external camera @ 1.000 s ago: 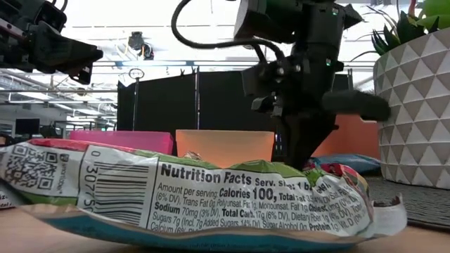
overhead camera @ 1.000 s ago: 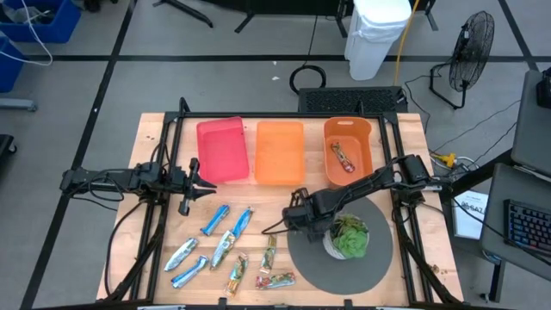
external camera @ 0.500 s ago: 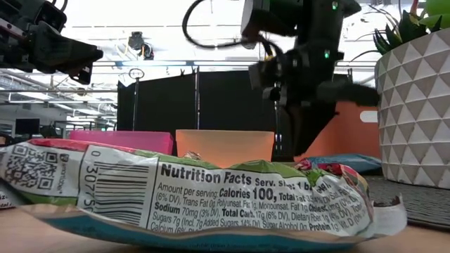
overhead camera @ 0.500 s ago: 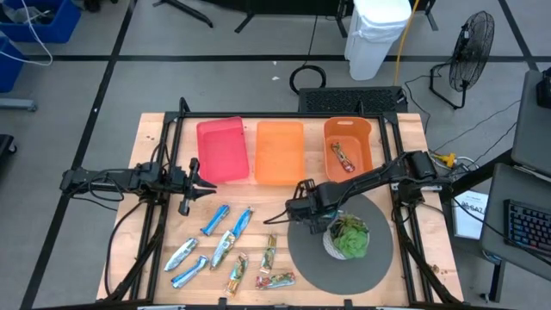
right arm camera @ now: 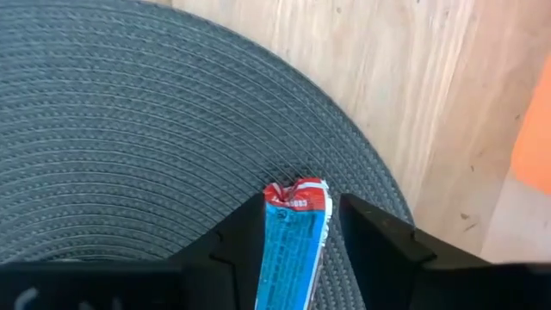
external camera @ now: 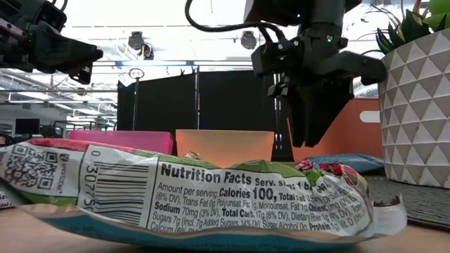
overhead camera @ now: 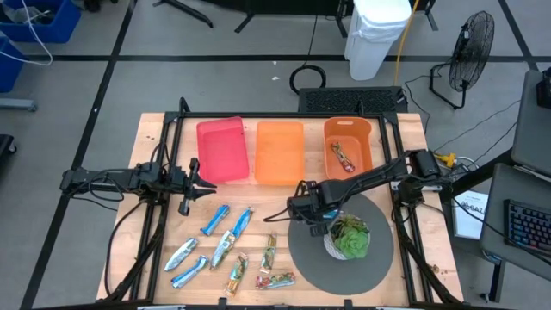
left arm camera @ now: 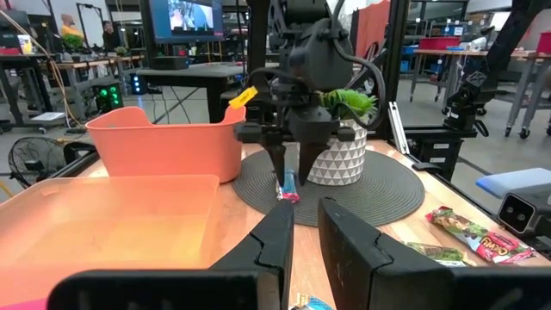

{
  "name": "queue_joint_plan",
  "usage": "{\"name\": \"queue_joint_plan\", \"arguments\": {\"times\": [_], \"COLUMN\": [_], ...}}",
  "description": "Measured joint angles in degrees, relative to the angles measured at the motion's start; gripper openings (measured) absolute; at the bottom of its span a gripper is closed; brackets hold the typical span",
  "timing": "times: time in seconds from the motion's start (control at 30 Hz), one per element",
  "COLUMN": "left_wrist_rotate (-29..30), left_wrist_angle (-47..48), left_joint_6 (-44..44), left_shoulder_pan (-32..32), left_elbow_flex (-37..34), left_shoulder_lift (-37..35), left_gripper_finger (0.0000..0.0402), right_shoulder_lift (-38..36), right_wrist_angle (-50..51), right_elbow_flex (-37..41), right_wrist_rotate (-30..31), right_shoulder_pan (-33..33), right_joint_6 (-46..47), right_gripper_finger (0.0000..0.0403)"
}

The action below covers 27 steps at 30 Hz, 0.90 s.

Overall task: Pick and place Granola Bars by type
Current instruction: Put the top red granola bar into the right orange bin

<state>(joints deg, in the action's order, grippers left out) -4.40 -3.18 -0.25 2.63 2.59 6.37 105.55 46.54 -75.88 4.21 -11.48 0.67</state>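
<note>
A blue granola bar with a red end (right arm camera: 294,231) lies flat between the parted fingers of my right gripper (overhead camera: 303,213), which points down over the far left rim of the round grey mat (overhead camera: 310,258). In the left wrist view the same bar (left arm camera: 287,184) lies under those fingers, red end toward the camera. Several blue bars (overhead camera: 215,220) and green-gold bars (overhead camera: 269,251) lie flat on the wood, near left of the mat. Another bar (overhead camera: 344,157) lies in the dark orange bin (overhead camera: 366,146). My left gripper (overhead camera: 207,183) waits by the pink bin (overhead camera: 222,148), its fingers a narrow gap apart, with nothing between them. My right gripper has the blue bar between its two fingers (right arm camera: 245,250), which point down and flank the bar's two long edges (right arm camera: 269,237). The bar lies flat, its red end (right arm camera: 297,194) at the mat's rim. Whether the fingers touch the bar I cannot tell.
A potted plant in a white pot (overhead camera: 349,237) stands on the mat, close to my right gripper's near right. A light orange bin (overhead camera: 280,151) sits between the pink and dark orange ones. A large green wrapper (external camera: 197,197) fills the low view's foreground.
My right gripper has gone a little toward the table's far edge, along the mat's left rim, and has turned somewhat about its own axis. The bars on the wood lie as before.
</note>
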Motion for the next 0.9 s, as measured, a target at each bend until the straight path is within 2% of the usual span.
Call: {"name": "queue_joint_plan", "arguments": {"times": [0.43, 0.6, 0.9], "left_wrist_rotate": [0.0, 0.0, 0.0], "left_wrist_angle": [0.0, 0.0, 0.0], "left_joint_6": [0.0, 0.0, 0.0], "left_shoulder_pan": [0.0, 0.0, 0.0], "left_elbow_flex": [0.0, 0.0, 0.0], "left_shoulder_lift": [0.0, 0.0, 0.0], "left_gripper_finger": [0.0063, 0.0063, 0.0063], "right_shoulder_lift": [0.1, 0.1, 0.1], "right_wrist_angle": [-0.2, -2.7, -3.0], "right_elbow_flex": [1.3, 4.0, 4.4], "right_wrist_rotate": [-0.1, -2.7, -3.1], "right_shoulder_pan": [1.5, 1.5, 1.7], "right_joint_6": [0.1, 0.4, 0.4], "right_gripper_finger": [0.0146, 0.0148, 0.0142]}}
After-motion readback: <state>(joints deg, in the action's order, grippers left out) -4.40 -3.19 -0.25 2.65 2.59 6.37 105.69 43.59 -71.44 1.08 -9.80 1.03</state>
